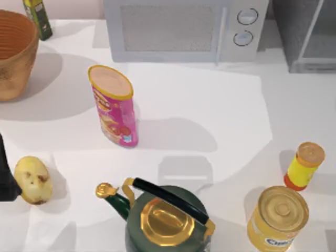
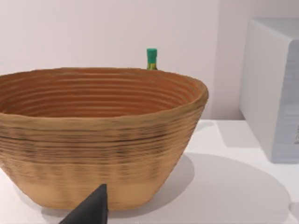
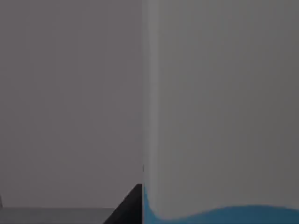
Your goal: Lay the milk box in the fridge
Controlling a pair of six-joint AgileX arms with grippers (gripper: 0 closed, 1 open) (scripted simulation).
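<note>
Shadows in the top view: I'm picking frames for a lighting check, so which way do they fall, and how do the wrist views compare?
Top view: soft shadows fall to the right of the pink crisps tube and woven basket. Left wrist view: evenly lit, with the basket's shadow on the table. Right wrist view: dim and grey, with the milk box close to the camera.
</note>
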